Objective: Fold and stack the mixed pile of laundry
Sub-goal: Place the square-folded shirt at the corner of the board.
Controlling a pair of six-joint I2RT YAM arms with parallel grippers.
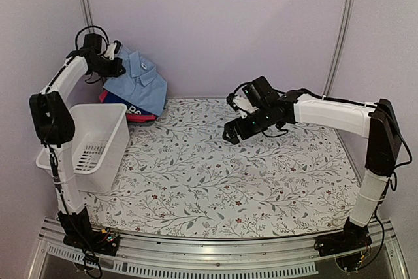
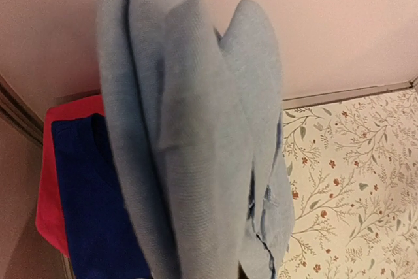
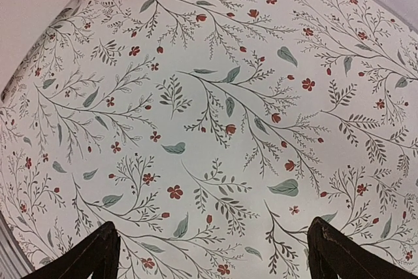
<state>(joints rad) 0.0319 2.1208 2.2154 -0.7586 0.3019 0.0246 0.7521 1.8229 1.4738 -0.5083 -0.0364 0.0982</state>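
Observation:
My left gripper (image 1: pixel 115 57) is raised at the back left and is shut on the pale-blue button shirt (image 1: pixel 138 82), which hangs from it over the stack. In the left wrist view the shirt (image 2: pixel 189 148) fills the middle and hides my fingers. Below it lie a pink-red garment (image 2: pixel 52 187) and a royal-blue one (image 2: pixel 98 207); from above they show as a flat stack (image 1: pixel 134 113) with white print on the blue. My right gripper (image 1: pixel 232 135) hovers over the middle of the table, open, with only floral cloth between its fingertips (image 3: pixel 98 253).
A white slotted basket (image 1: pixel 91 142) stands at the left edge, next to the stack; its corner (image 3: pixel 26 4) shows in the right wrist view. A floral cloth (image 1: pixel 228 181) covers the table. Walls close in at the back and both sides.

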